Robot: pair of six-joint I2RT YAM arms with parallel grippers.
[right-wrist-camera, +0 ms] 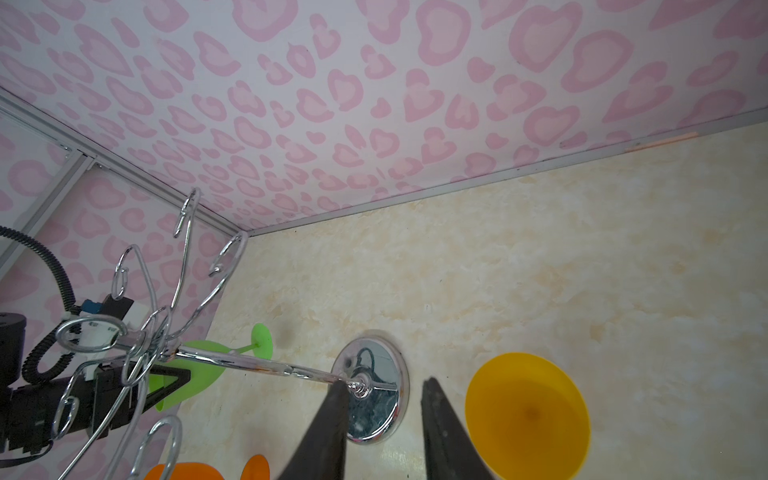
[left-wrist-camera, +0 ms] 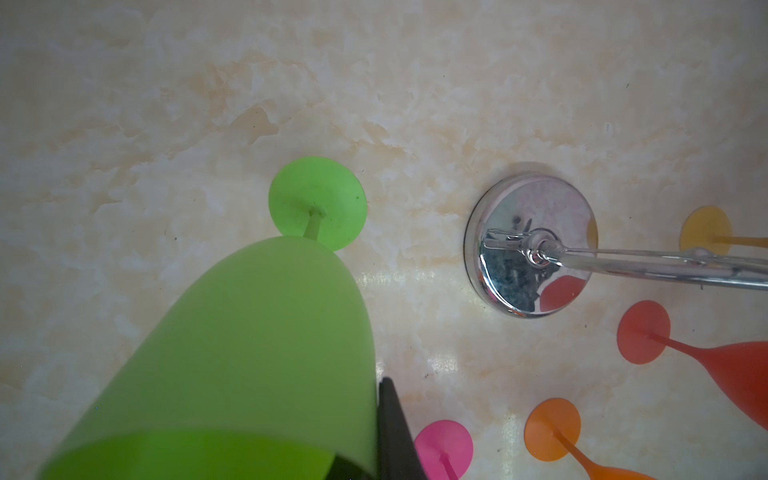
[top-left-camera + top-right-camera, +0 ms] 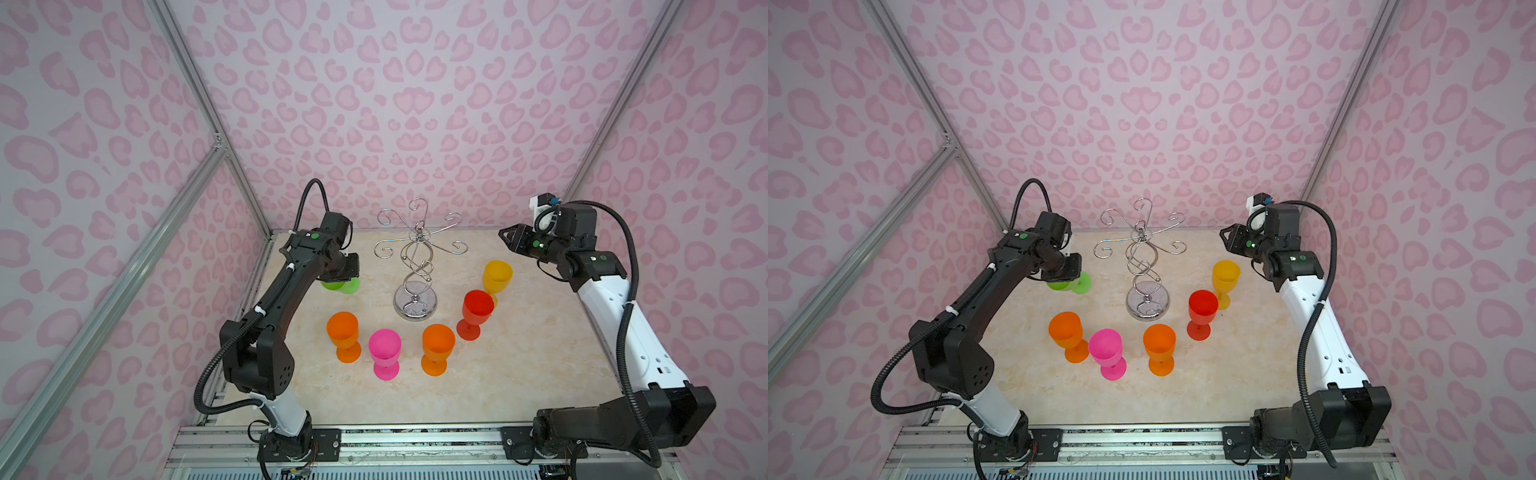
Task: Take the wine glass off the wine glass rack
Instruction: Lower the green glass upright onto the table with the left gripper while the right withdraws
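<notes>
The left pincer (image 2: 374,453) clamps the green wine glass (image 3: 348,286) by its rim, tilted low over the surface (image 3: 519,365), clear of the bare wine glass rack (image 3: 415,306). Next, seemingly: stand it upright and let go. The right pincer (image 3: 503,236) hangs parted, empty.

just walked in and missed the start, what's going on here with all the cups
The left gripper is shut on the bowl wall of the green wine glass, holding it low beside the wine glass rack; whether its foot rests on the table is unclear. The rack's hooks are all empty. An orange glass, a pink glass, a second orange glass, a red glass and a yellow glass stand around the base. The right gripper hangs open near the rack, holding nothing.
</notes>
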